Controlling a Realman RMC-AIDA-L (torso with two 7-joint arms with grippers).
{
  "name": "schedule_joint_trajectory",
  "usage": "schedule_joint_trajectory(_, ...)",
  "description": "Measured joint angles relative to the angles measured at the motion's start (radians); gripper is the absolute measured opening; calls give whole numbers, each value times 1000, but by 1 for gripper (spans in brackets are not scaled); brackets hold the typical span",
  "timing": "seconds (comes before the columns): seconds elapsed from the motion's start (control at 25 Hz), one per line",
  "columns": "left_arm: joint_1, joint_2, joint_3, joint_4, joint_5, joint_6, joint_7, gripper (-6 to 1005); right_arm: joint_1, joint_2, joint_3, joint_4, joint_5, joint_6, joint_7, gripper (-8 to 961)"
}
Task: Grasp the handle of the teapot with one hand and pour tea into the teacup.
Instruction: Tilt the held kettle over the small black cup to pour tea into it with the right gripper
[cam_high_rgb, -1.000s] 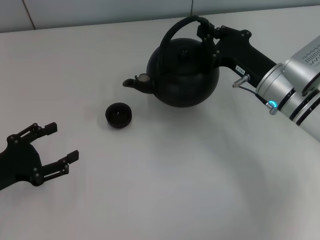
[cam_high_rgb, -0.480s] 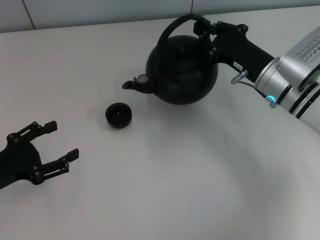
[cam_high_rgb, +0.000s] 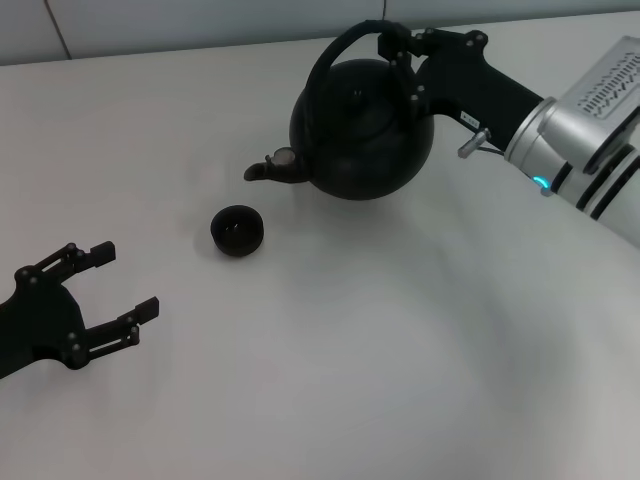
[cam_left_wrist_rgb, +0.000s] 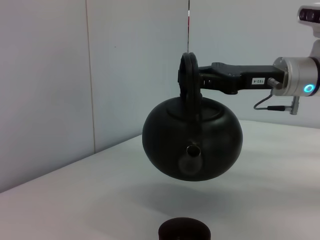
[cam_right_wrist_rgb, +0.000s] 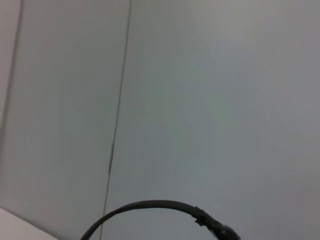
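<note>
Right gripper clenched on the handle of the teapot, fingers pinching the hoop near its top on the side away from the spout. The left wrist view shows the teapot hanging clear of the white table, a shadow under it and a gap between belly and surface; the arm reaches in level from behind the handle, white label showing on the gripper body. Teapot sits close to upright, lid on top; spout points toward the robot's left and slightly toward the teacup. Teacup stands upright on the table, apart from the spout, nearer the robot; in the left wrist view only its rim shows, cut off at the frame edge. Left gripper rests low at the near left, fingers spread wide, holding nothing. Right wrist view gives only wall and an arc of the handle.
</note>
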Motion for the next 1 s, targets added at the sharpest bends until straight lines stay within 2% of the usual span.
schedule_joint_trajectory(1.0, 0, -3, -2, 10, 0, -2, 2, 859, 44, 0, -52, -16, -2, 32, -131, 97)
